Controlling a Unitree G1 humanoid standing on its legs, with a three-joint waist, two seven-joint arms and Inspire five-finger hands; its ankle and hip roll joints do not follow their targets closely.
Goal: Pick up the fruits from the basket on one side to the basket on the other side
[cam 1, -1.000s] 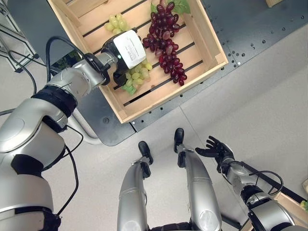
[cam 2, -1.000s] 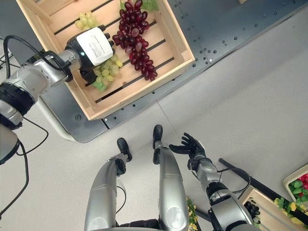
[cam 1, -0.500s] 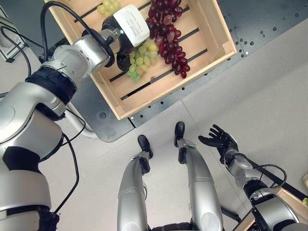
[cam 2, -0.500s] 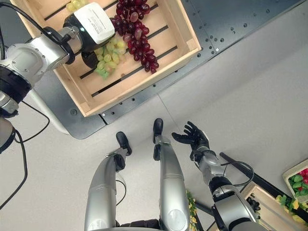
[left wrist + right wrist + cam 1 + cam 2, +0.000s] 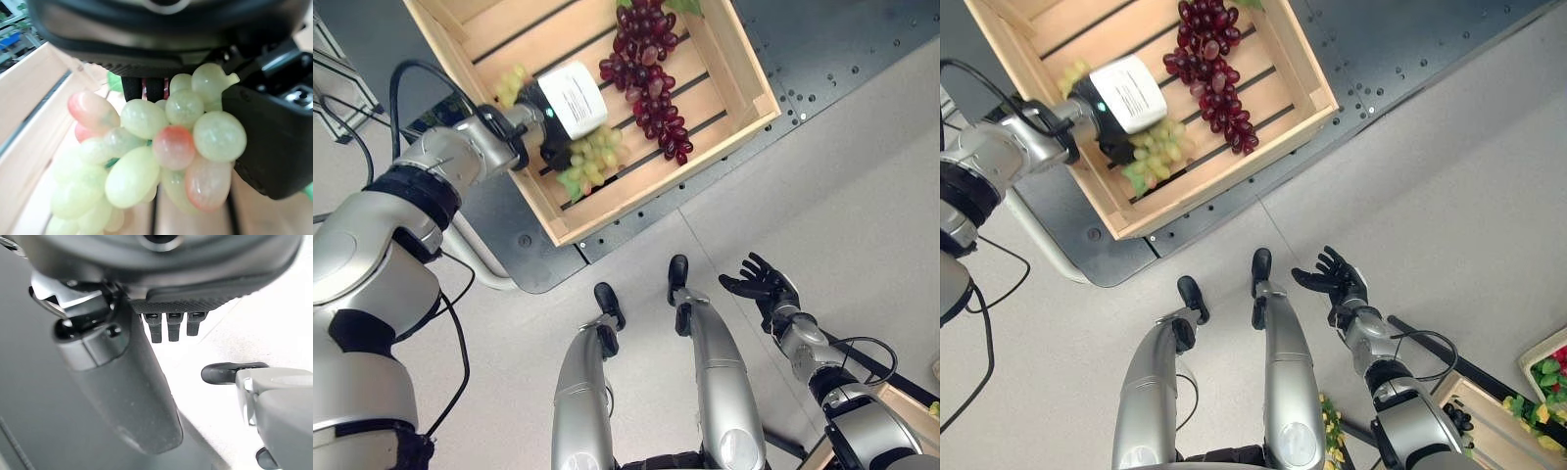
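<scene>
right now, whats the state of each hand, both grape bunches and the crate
left hand: over the crate, shut on the green grapes
green grapes: held in the left hand, hanging over the slats
red grapes: lying loose on the crate floor
wooden crate: upright, open-topped
right hand: open, holding nothing, low beside the body

Green grapes (image 5: 589, 162) hang in my left hand (image 5: 558, 117) over the wooden crate (image 5: 744, 69); some blush pink. Dark red grapes (image 5: 648, 73) lie on its slats.
</scene>
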